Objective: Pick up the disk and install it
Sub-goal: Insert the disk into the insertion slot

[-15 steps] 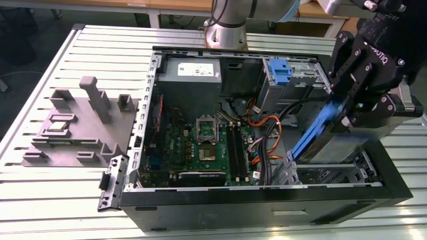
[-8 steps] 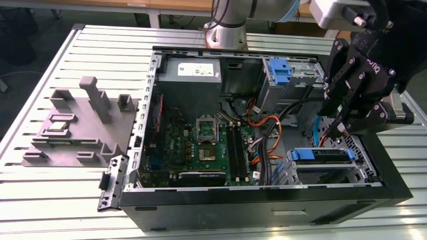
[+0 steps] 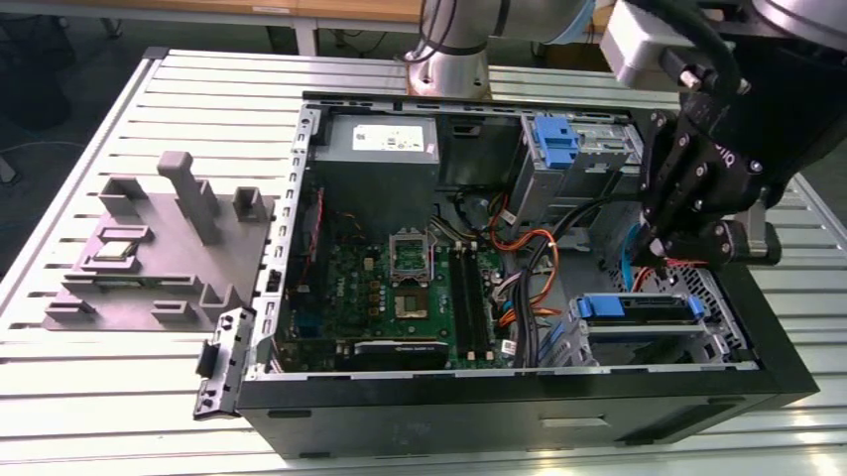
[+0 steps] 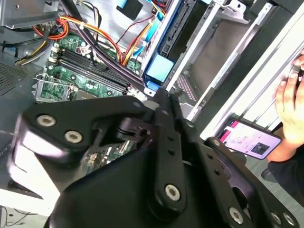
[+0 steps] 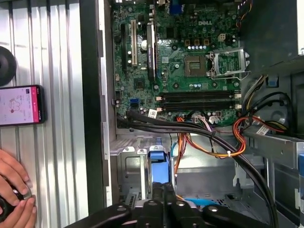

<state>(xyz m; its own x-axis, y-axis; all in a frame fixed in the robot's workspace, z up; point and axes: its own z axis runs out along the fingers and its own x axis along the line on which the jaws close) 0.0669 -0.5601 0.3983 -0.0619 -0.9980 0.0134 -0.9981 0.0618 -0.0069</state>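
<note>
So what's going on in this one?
A robot arm is reaching into an open computer case on a slatted table. Its tool, fingers together, sits right above the blue-framed disk, which looks slotted into the drive cage at the exterior view's right. Outside the case, a person's hand rests on the table near a phone.
</note>
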